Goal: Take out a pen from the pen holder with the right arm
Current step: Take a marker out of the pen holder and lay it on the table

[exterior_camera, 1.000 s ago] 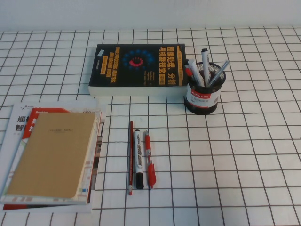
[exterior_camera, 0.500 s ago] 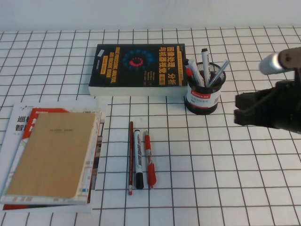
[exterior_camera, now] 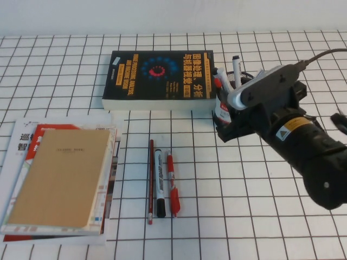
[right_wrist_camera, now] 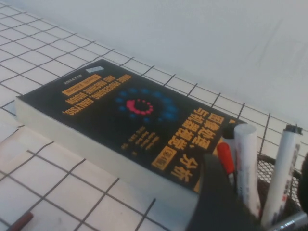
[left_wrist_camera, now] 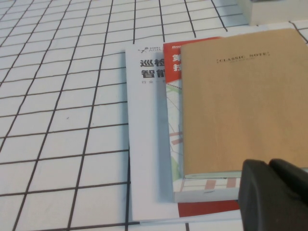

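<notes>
Starting nearest the robot: found the left gripper (left_wrist_camera: 269,167) parked above the near end of a tan notebook (left_wrist_camera: 240,96), fingers pressed together on nothing. Could not locate it in the high view. Noted the notebook stacked on booklets (left_wrist_camera: 149,144) at the near left of the table (exterior_camera: 244,216).

Moving inward: recorded three loose pens (exterior_camera: 160,184) lying side by side mid-table, well apart from both grippers. Judged these outside the present job.

Moving further, to the right: found the right gripper (exterior_camera: 224,124) stationed at the near side of the holder (right_wrist_camera: 267,169), apparently touching it. Observed its fingers spread wide, one (right_wrist_camera: 211,192) just beside a white marker (right_wrist_camera: 246,154). Saw nothing clamped between them. Counted several pens (exterior_camera: 236,65) standing or leaning in the holder, all seated, none raised.

Farthest: noted a black book (exterior_camera: 157,78) lying flat just beside the holder, on its left. Not involved.

Assessment: judged the approach all but finished and nothing more. Listed as outstanding: settling on one pen, closing on it, drawing it up clear of the rim, carrying it away.

Flagged one hazard: pens crowded close together, hence a chance of catching two at once or tipping the holder on the pull.
</notes>
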`<action>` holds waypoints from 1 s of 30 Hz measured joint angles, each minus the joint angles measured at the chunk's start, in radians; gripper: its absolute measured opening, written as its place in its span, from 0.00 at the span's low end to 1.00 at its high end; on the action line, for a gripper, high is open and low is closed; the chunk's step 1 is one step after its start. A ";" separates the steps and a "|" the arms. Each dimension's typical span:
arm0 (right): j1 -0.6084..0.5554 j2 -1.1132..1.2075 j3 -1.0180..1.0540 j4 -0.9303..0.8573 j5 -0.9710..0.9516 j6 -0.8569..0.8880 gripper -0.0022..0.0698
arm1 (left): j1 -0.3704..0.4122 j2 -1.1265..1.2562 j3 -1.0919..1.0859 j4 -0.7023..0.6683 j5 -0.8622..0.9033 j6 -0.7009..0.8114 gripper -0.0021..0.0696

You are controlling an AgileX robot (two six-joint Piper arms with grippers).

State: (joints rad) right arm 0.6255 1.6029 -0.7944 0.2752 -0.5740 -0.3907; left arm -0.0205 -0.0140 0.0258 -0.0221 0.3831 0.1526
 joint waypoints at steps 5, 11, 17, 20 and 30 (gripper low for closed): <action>0.000 0.124 0.000 -0.082 -0.184 0.044 0.49 | 0.000 0.000 0.000 0.000 0.000 0.000 0.02; 0.000 0.220 -0.044 -0.044 -0.236 0.044 0.49 | 0.000 0.000 0.000 0.000 0.000 0.000 0.02; 0.000 0.284 -0.134 -0.033 -0.230 0.003 0.49 | 0.000 0.000 0.000 0.000 0.000 0.000 0.02; 0.000 0.309 -0.168 -0.028 -0.215 -0.013 0.49 | 0.000 0.000 0.000 0.000 0.000 0.000 0.02; 0.000 0.356 -0.225 0.080 -0.199 -0.085 0.49 | 0.000 0.000 0.000 0.000 0.000 0.000 0.02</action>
State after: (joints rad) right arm 0.6255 1.9594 -1.0198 0.3548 -0.7731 -0.4760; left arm -0.0205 -0.0140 0.0258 -0.0221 0.3831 0.1526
